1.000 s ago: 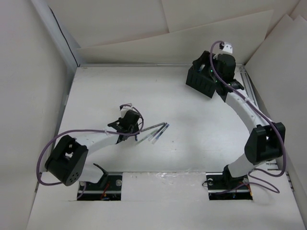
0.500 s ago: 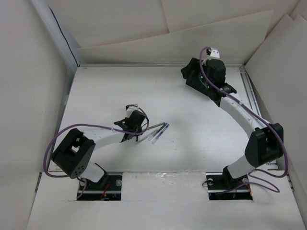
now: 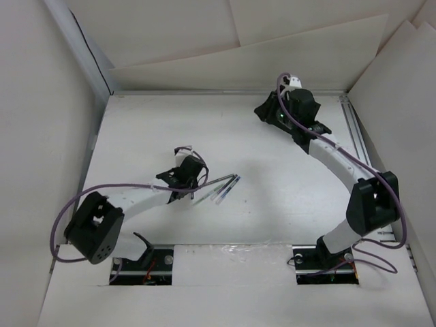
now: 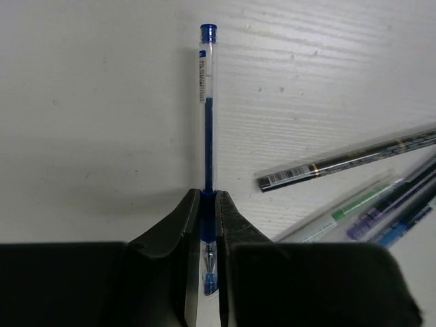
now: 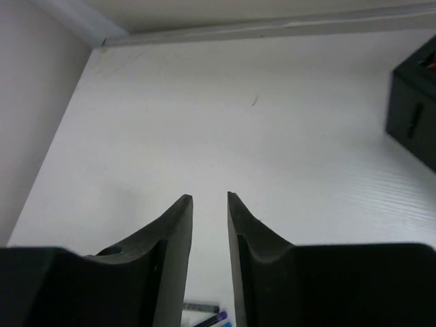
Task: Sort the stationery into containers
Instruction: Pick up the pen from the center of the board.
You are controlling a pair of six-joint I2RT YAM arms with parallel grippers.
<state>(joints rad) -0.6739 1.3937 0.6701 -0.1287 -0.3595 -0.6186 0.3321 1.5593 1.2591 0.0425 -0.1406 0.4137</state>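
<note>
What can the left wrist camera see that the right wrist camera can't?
Only the left wrist camera shows the left gripper pinching a clear blue pen near its tip, with the rest pointing away over the table. Only the right wrist camera shows the right gripper, fingers slightly apart with nothing between them, and the black organiser box at the right edge. Both show the white table and the loose pens; the right wrist camera catches only their ends at the very bottom.

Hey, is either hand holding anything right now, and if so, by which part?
The left hand grips the clear blue pen near its writing tip, with the barrel sticking out ahead. The right hand holds nothing.
</note>
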